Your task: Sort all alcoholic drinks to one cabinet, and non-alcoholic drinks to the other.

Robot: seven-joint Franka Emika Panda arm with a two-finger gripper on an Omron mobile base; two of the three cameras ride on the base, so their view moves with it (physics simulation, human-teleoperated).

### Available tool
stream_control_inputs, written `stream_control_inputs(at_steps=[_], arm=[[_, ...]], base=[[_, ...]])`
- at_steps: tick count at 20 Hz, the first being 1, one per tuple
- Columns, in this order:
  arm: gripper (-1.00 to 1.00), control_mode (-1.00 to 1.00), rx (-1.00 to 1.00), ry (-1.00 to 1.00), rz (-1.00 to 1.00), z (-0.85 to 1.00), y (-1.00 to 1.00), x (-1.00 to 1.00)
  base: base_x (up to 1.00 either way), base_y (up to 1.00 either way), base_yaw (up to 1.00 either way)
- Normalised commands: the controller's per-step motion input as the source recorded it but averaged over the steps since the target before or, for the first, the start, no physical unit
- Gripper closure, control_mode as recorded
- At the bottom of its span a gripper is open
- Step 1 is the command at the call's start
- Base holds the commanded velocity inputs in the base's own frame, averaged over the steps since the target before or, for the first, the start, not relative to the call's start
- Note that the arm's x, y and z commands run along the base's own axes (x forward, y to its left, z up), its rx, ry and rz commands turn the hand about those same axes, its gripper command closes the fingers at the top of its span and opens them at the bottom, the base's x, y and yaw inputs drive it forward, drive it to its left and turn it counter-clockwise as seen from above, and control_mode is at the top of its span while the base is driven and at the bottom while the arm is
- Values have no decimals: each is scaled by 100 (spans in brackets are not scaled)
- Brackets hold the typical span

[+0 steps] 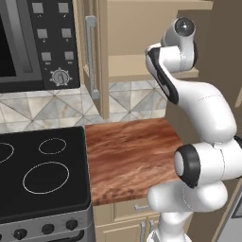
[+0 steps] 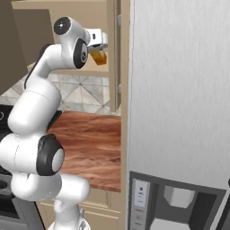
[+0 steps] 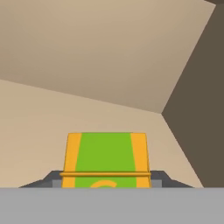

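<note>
My gripper [image 2: 99,51] reaches into an open tan wall cabinet [image 2: 67,13] and is shut on the orange-yellow carton [image 2: 100,57], which hangs just over the pale shelf [image 2: 87,71]. Seen from the hand, the carton [image 3: 106,155] shows its green patch between orange edges, with my gripper [image 3: 106,181] holding it from both sides by dark fingertips [image 3: 49,179]. Behind it lie the shelf floor and the cabinet's back wall [image 3: 100,52]. From the left base camera the arm covers the hand, and the cabinet shelf [image 1: 127,71] is partly visible.
The cabinet door [image 1: 94,56] stands open to the left with a grey bar handle [image 1: 90,54]. A wooden counter [image 1: 132,156] lies below, with a black stove [image 1: 42,175] at its left and a microwave [image 1: 33,42] above the stove. A tall grey fridge [image 2: 179,90] stands at the right.
</note>
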Motion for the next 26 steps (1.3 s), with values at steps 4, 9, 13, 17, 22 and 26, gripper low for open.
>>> stream_control_inputs(at_steps=[4, 9, 13, 17, 22, 26], arm=[[100, -100, 0, 0, 0, -6, -4, 25], [100, -100, 0, 0, 0, -8, -3, 22], [100, -100, 0, 0, 0, -3, 0, 17], [100, -100, 0, 0, 0, -4, 0, 15], [100, -100, 0, 0, 0, -4, 0, 11], [100, -100, 0, 0, 0, -6, 0, 7]], base=[[0, 0, 0], [0, 0, 0], [0, 0, 0], [0, 0, 0], [0, 0, 0], [0, 0, 0]])
